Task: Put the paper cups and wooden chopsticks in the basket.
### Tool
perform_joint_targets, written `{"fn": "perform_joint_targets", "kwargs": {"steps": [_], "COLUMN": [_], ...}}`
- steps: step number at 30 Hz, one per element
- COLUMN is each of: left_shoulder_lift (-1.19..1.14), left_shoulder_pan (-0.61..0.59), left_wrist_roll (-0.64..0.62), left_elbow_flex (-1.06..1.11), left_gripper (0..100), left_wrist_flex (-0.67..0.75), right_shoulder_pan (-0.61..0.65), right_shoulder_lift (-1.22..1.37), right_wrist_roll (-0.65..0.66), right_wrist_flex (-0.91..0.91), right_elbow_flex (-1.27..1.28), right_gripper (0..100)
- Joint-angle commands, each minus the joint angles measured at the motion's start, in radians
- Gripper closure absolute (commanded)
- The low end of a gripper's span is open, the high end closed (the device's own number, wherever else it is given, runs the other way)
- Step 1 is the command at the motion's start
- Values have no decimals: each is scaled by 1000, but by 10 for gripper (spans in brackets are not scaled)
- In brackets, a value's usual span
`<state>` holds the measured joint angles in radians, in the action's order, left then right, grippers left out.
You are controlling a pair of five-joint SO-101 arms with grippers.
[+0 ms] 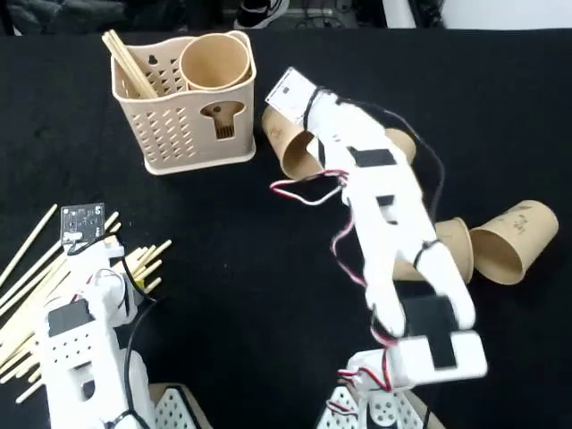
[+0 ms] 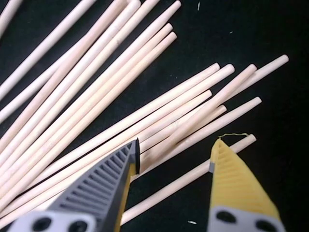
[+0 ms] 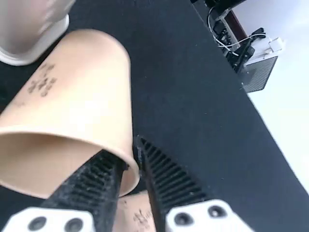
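Observation:
A beige slotted basket (image 1: 179, 134) stands at the back left, with a paper cup (image 1: 214, 61) and a few chopsticks (image 1: 130, 63) in it. My right gripper (image 3: 135, 157) is shut on the rim of a paper cup (image 3: 72, 111) that lies on its side just right of the basket (image 3: 29, 29); the high view shows this cup (image 1: 288, 147) under the arm. My left gripper (image 2: 176, 152) hangs open just above a loose pile of wooden chopsticks (image 2: 120, 96), with several sticks between its fingers. The pile (image 1: 27, 304) lies at the front left.
More paper cups lie on their sides on the black cloth to the right: one at the far right (image 1: 514, 237), one beside it (image 1: 454, 250) partly under the right arm, and one behind the arm (image 1: 402, 143). Another cup's edge (image 3: 137, 215) peeks out below the right fingers.

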<state>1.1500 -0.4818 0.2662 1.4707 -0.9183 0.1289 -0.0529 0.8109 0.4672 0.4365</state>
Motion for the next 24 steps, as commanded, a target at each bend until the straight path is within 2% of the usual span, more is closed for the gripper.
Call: {"fn": "perform_joint_targets", "kwargs": {"steps": [1,4,9,14,18,24], "left_shoulder_lift": [9,9,9,9,9,9], "left_shoulder_pan": [-2,-2,-2,-2,-2,-2], "left_wrist_roll": [-6,-6,-6,-6,-6,-6], "left_elbow_flex": [-5,-4,-5,-5,-5,-4], "left_gripper": [756,757,757,757,757,757], "left_wrist_flex": [14,12,9,9,9,11], "right_shoulder_pan": [-14,-26,-51,0,98,206], "right_shoulder_lift": [-186,-282,-381,-394,-369,-265], "right_wrist_roll": [-12,-15,-97,-176,-244,-367], "right_wrist_flex": [138,319,585,772,868,895], "right_elbow_flex": [-30,-113,-328,-570,-756,-984], "right_gripper": [987,987,987,987,987,987]}}
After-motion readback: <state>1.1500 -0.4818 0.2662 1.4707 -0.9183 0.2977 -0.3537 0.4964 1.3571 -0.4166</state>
